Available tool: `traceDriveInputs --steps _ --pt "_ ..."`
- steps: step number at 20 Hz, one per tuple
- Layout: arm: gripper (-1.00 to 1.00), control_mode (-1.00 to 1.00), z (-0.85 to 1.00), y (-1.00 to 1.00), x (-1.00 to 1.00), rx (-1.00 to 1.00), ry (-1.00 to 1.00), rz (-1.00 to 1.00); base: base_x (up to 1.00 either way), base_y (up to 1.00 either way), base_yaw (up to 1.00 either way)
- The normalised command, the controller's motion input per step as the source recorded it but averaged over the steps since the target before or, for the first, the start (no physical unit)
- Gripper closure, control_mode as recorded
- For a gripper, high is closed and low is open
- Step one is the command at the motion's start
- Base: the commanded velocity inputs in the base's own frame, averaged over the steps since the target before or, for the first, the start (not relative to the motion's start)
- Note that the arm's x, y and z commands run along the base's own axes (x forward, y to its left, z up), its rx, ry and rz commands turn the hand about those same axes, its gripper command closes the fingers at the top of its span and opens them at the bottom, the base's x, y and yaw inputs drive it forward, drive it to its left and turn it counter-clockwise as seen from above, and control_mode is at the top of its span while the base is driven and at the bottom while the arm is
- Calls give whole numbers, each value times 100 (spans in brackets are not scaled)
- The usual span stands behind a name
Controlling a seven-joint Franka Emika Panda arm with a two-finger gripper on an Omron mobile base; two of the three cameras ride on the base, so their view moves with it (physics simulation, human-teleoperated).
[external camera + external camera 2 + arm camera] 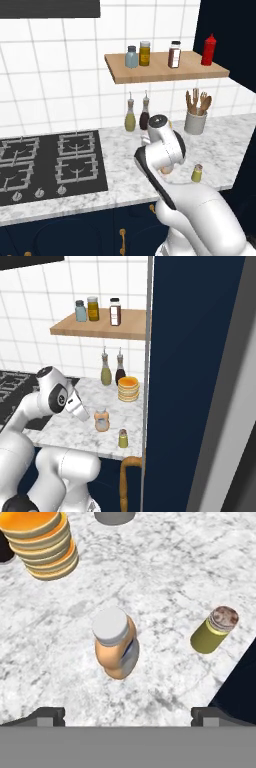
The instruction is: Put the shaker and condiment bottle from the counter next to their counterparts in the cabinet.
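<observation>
A: Position of the end effector [128, 714]?
B: Poised above the bench [165, 572], pointed down at it; fingertips [47, 716] spread wide apart, nothing between them, released.

A: Location of the condiment bottle [116, 643]?
B: Upright on the marbled bench, in front of the end effector, white cap toward the camera in the hand view. Seen also in the right base view [102, 420], just beside the arm's wrist, apart from the fingers.

A: And the shaker [215, 630]?
B: Upright on the same bench, near the condiment bottle and closer to the bench's front edge; yellow-green body, grey cap. Visible too in the left base view [197, 173] and the right base view [123, 438].

A: Other items on the bench?
B: Stack of pancakes [128, 389] behind the condiment bottle; two slender spouted bottles [106, 372] against the tiled wall; grey holder of wooden utensils [195, 115] further along.

A: Contents of the wooden shelf [165, 72]?
B: From left to right in the left base view: pale blue jar [131, 57], yellow jar [144, 53], brown jar [174, 54], red squeeze bottle [209, 50]. All upright, well above the bench.
</observation>
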Motion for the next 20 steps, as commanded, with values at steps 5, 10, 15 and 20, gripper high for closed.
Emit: traceDriveInputs --steps 5,10,15,20 --pt "-100 -100 -16 0 0 0 -7 0 0 0 0" --pt "-100 -100 -12 -3 0 0 -4 -1 0 0 0" --pt "-100 -100 -1 0 5 0 0 -2 0 0 0" --pt "-100 -100 -3 0 10 0 -1 -12 0 0 0"
